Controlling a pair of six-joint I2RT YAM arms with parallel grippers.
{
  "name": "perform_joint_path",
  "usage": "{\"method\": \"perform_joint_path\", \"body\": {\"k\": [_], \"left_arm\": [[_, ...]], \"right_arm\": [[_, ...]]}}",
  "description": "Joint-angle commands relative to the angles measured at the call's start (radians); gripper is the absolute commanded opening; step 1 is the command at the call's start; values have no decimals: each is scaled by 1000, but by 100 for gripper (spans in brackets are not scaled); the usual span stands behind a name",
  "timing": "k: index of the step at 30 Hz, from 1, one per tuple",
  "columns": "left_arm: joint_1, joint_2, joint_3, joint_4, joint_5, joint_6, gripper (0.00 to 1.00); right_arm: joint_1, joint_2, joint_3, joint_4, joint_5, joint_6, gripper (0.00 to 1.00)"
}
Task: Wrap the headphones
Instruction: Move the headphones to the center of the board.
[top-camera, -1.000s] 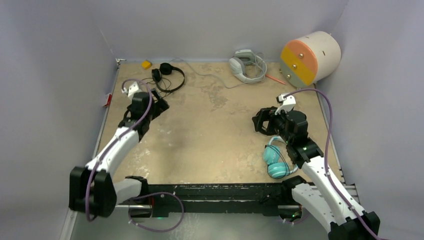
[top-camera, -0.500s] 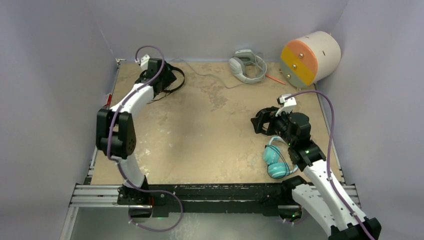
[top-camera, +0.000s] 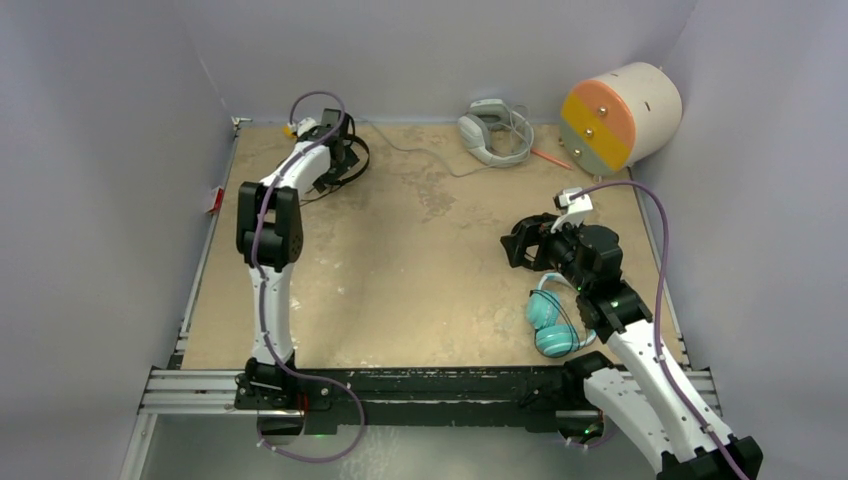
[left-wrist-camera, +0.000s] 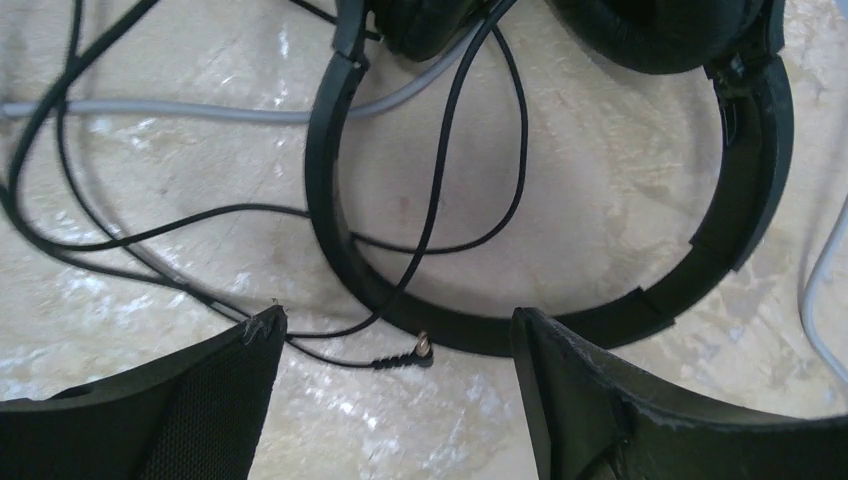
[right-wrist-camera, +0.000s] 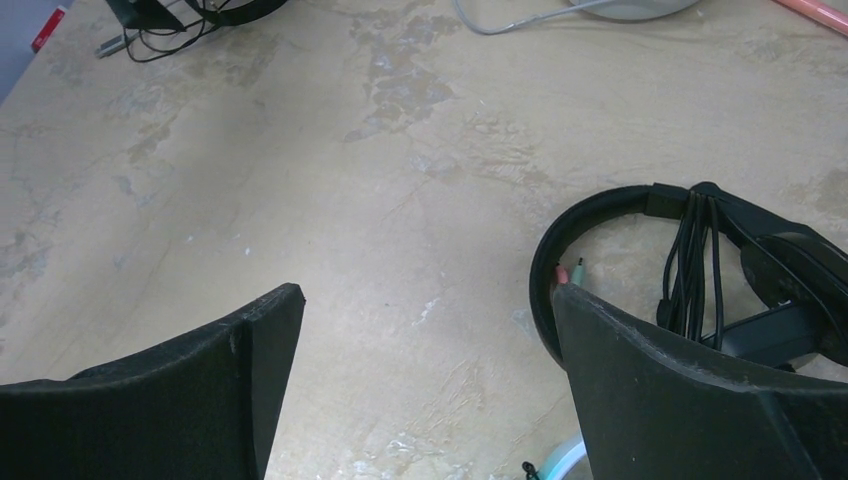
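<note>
- The left claw (left-wrist-camera: 395, 318) hangs spread over a black pair of headphones (left-wrist-camera: 745, 200) at the bench's (top-camera: 420, 280) far left corner, with the loose cord's plug (left-wrist-camera: 400, 361) below it.
- The right claw (right-wrist-camera: 425, 292) is spread, with a second black pair (right-wrist-camera: 590, 205) just beside one finger.
- The teal pair (top-camera: 548, 322) lies near the right arm.
</note>
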Motion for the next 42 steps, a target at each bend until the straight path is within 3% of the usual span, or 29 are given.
{"method": "perform_joint_path", "body": {"k": [1,7,10,15,19,22,28,34,39,42], "left_arm": [[-2,77,137,-52,-21,-49,80],[1,128,183,-128,-18,-99,79],[1,104,144,-163,-36,-115,66],[-10,-2,9,-146,13,-49,36],[-90,-129,-97,-202,-108,36,17],[-175,-270,-280,-187,-142,58,1],[-435,-604,-706,-87,-121,12,0],[-622,-796,-882,-48,-102,135,0],[-643,-887,-1029,146,85,375,0],[-645,-963,-1106,287,304,513,4]], "right_arm": [[0,-16,16,31,-33,7,97],[0,-26,22,20,-36,13,97],[0,-40,20,6,-36,18,96],[0,-63,38,-20,-38,30,96],[0,-65,74,-64,-49,48,96],[0,-79,80,-75,-75,63,96],[0,-68,92,-98,-133,84,96],[0,3,111,-130,-213,89,96],[-1,99,107,-128,-278,103,95],[2,190,123,-139,-344,93,97]]}}
